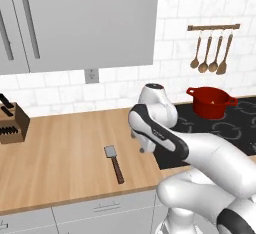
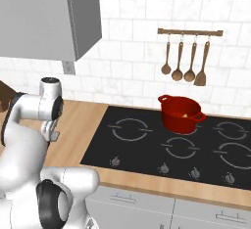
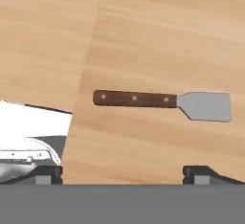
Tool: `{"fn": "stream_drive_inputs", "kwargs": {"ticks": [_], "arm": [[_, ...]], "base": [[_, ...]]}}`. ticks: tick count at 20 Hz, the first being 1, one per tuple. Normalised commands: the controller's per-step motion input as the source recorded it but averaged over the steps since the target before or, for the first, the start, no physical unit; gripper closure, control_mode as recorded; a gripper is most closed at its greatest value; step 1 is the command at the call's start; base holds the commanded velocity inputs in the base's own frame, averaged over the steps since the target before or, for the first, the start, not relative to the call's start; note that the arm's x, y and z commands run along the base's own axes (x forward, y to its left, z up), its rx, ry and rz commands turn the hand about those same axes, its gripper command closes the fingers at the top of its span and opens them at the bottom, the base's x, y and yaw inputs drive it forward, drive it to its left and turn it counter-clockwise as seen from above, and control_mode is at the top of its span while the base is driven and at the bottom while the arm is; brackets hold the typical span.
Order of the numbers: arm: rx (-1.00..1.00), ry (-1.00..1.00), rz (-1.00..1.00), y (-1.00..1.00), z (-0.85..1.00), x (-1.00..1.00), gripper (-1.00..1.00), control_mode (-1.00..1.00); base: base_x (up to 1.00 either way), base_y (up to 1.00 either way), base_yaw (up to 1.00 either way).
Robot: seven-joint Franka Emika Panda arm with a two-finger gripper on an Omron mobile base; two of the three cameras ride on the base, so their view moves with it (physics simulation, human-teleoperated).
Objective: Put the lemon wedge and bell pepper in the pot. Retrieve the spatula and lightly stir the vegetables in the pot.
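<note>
I have the arm folded low over the wooden counter (image 1: 65, 153), wrist pointing down, gripper (image 3: 122, 173) hovering with fingers spread wide, empty. The spatula (image 3: 160, 102) lies flat below, blade toward 3 o'clock in my hand view. The pot (image 2: 181, 113) sits on the cooktop (image 2: 147, 145); I can read no writing

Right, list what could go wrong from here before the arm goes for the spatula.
1. The spatula lies flat on the wooden counter, so the open gripper may scrape the wood or slip off the thin handle.
2. The pot sits far off on the cooktop; the long carry could shake loose a weak grip.
3. Stirring too hard could shift the pot.
</note>
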Motion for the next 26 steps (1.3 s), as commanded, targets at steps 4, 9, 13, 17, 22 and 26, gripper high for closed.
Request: {"fn": "stream_drive_inputs", "kwargs": {"ticks": [4, 9, 13, 17, 22, 26], "arm": [[-0.20, -0.18, 0.83, 0.60, -0.05, -0.03, -1.00, -1.00], [-0.26, -0.23, 0.77, 0.23, -0.03, -0.08, -1.00, -1.00], [-0.27, -0.17, 0.69, 0.00, -0.18, -0.41, -1.00, -1.00], [-0.11, -0.12, 0.40, 0.00, -0.37, -0.58, -1.00, -1.00], [0.00, -0.08, 0.08, 0.00, -0.36, -0.14, -1.00, -1.00], [0.00, 0.01, 0.00, 0.03, -0.48, 0.04, -1.00, -1.00]], "base": [[0.00, 0.00, 0.00], [0.00, 0.00, 0.00], [0.00, 0.00, 0.00], [0.00, 0.00, 0.00], [0.00, 0.00, 0.00], [0.00, 0.00, 0.00]]}}
